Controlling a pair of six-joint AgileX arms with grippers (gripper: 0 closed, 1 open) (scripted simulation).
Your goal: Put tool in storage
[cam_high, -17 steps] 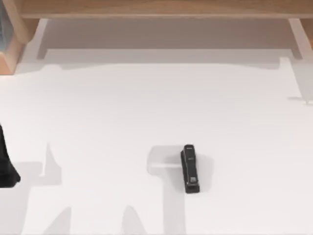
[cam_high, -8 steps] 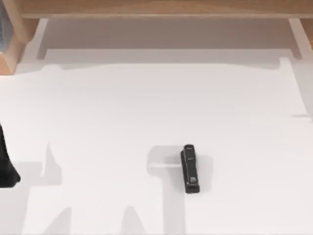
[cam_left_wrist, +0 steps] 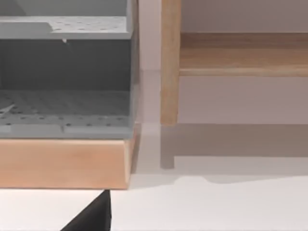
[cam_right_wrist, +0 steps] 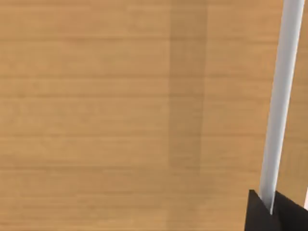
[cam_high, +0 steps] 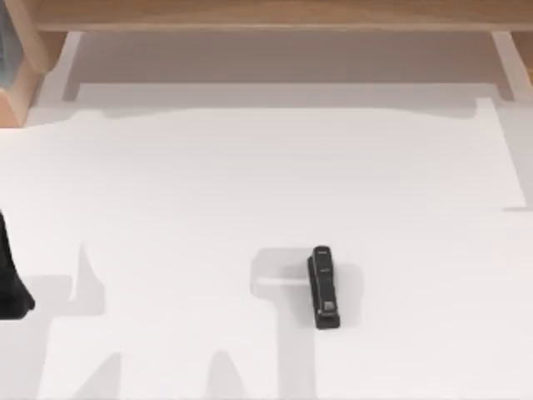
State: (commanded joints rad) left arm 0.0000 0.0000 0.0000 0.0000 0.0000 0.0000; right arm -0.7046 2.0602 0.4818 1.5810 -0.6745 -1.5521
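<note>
1. While the stapler is lying flat on the white table in the top view, slightly right of centre and toward the near edge, nothing is touching it. Its long axis is running roughly front to back, with the grey metal patch sitting at the near end. A wooden shelf is spanning the far edge, with a wooden unit at the far left corner. The left arm is showing as a dark shape at the table's left edge, well apart from the stapler; I cannot tell whether its fingers are spread or closed.

2. Left wrist view is facing the storage unit: grey perforated shelves are sitting in a wooden frame, and beside it a wooden post is standing under a wooden rail. A black piece of the left gripper is poking into the picture over the white table; finger state is not readable.

3. Right wrist view is facing a wood-grain panel with a thin white strip running across it. A black corner of the right gripper is showing beside the strip's end; whether that hand is spread or closed I cannot tell.
</note>
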